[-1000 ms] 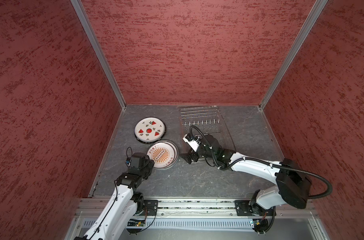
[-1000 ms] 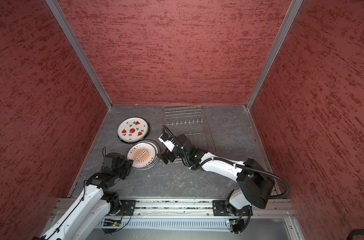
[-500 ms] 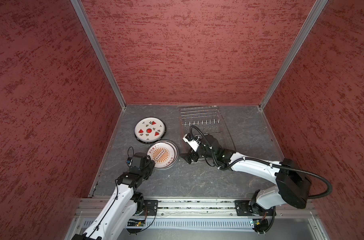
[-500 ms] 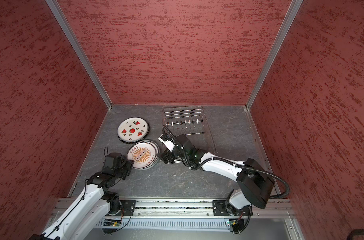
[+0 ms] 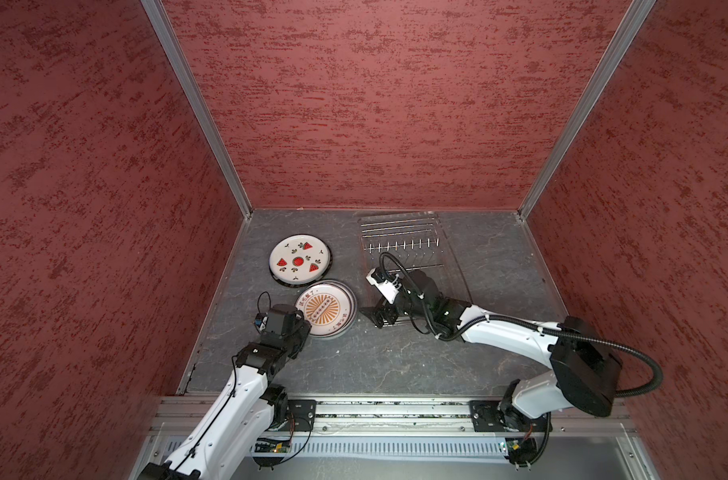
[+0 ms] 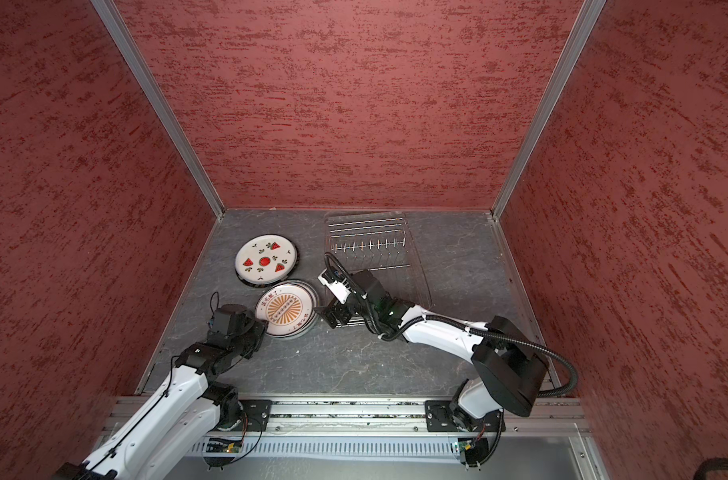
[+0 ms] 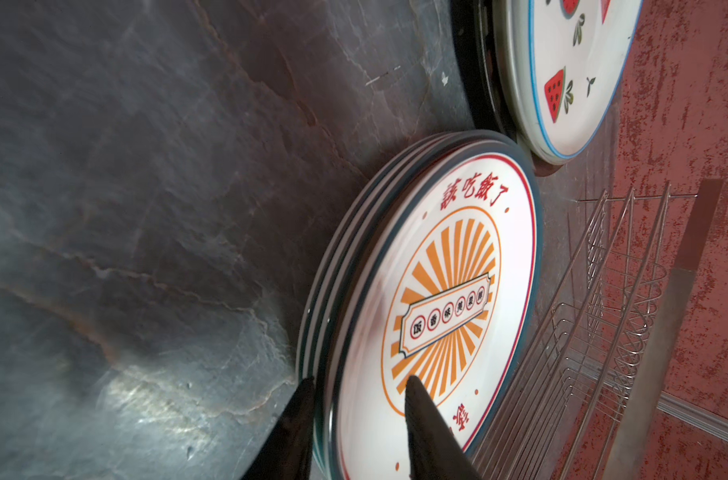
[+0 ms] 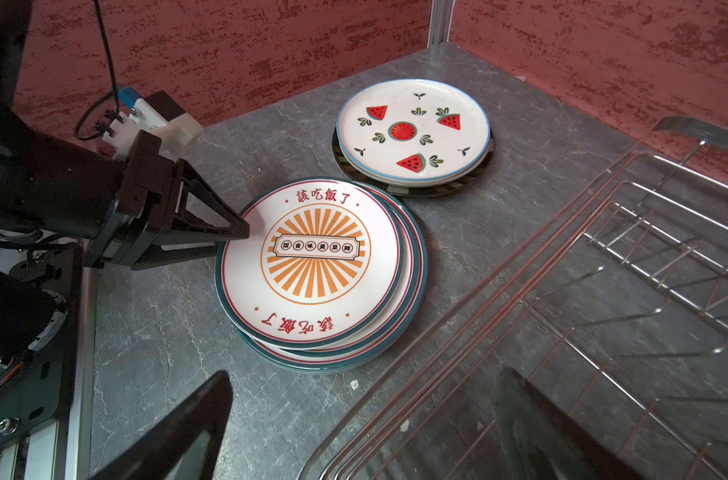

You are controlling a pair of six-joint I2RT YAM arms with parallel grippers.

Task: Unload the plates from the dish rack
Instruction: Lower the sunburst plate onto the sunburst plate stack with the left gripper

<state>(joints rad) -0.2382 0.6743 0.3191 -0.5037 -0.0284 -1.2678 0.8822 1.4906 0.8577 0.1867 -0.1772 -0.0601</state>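
Note:
A stack of plates with an orange sunburst print (image 5: 327, 307) (image 6: 285, 309) lies on the grey floor. Its top plate (image 8: 316, 257) (image 7: 437, 291) sits askew on the others. My left gripper (image 7: 360, 382) (image 8: 233, 241) is part open around that plate's near rim, one finger on its face and one under the rim. Behind it a watermelon plate (image 5: 299, 261) (image 8: 412, 129) tops a second stack. The wire dish rack (image 5: 399, 237) (image 6: 366, 232) (image 8: 603, 291) holds no plates. My right gripper (image 8: 366, 415) (image 5: 378, 316) hangs open over the rack's front corner, holding nothing.
Red walls close in the left, back and right sides. The dish rack stands at the back right, close to the back wall. A metal rail (image 5: 395, 409) with both arm bases runs along the front edge. Bare grey floor (image 5: 395, 357) lies between the rail and the plates.

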